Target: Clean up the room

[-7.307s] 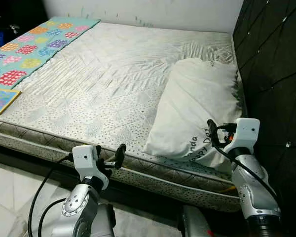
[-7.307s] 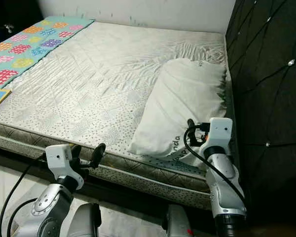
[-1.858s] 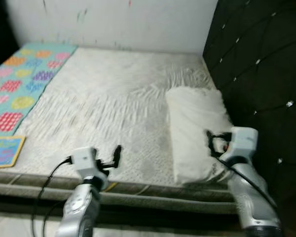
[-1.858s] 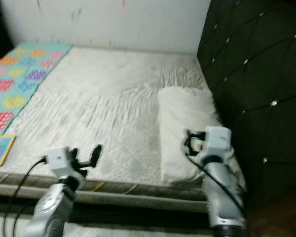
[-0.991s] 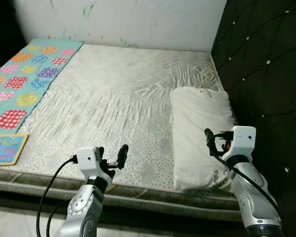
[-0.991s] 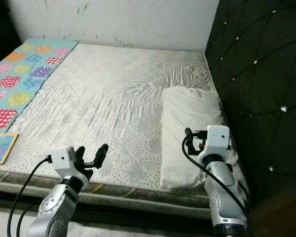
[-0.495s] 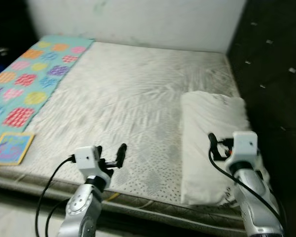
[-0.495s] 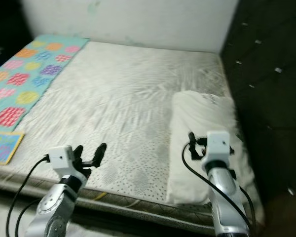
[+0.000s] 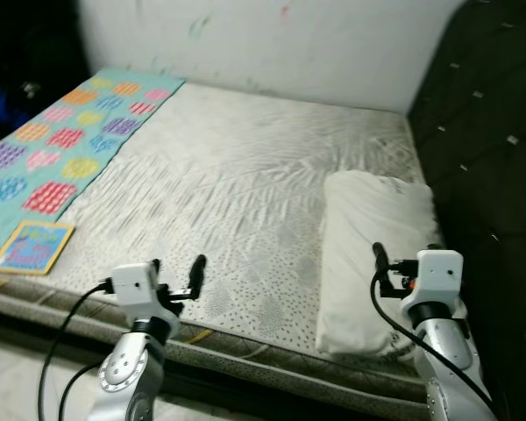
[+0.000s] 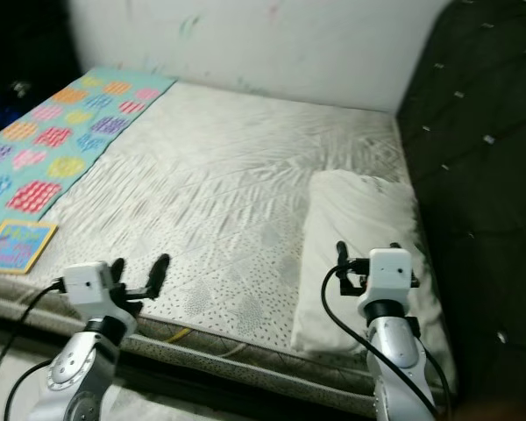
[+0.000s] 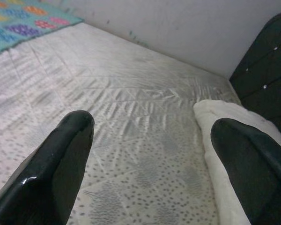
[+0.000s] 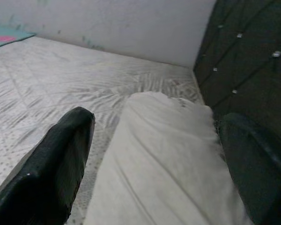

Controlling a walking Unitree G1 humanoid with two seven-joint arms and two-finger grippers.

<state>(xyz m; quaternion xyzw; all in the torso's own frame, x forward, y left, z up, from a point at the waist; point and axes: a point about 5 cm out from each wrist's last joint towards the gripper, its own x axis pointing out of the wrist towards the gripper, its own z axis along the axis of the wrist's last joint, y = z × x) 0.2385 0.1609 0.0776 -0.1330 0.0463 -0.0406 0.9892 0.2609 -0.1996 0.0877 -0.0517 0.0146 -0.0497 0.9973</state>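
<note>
While the robot stands at the near edge of the bed [image 9: 245, 175], both arms raised and neither engaged, the step in hand reads as survey and approach rather than pickup. Item: white pillow [image 9: 373, 246], lying lengthwise on the mattress just beside the dark tufted headboard [image 9: 491, 158]. Item: patterned quilt [image 9: 61, 140], teal with coloured patches, spread along the far left side of the bed. Item: small picture book [image 9: 31, 247], flat at the near left corner, touching the quilt's edge. Left tool [image 11: 150, 154]: fingers spread wide, holding nothing, above the mattress edge and aimed across the bare sheet. Right tool [image 12: 150, 159]: fingers likewise spread wide, empty, poised over the near end of the pillow without touching it. Judgement: the book looks the likeliest stray article; the next move probably calls for shifting leftward until the left tool can reach it, then lowering flat to the sheet.
</note>
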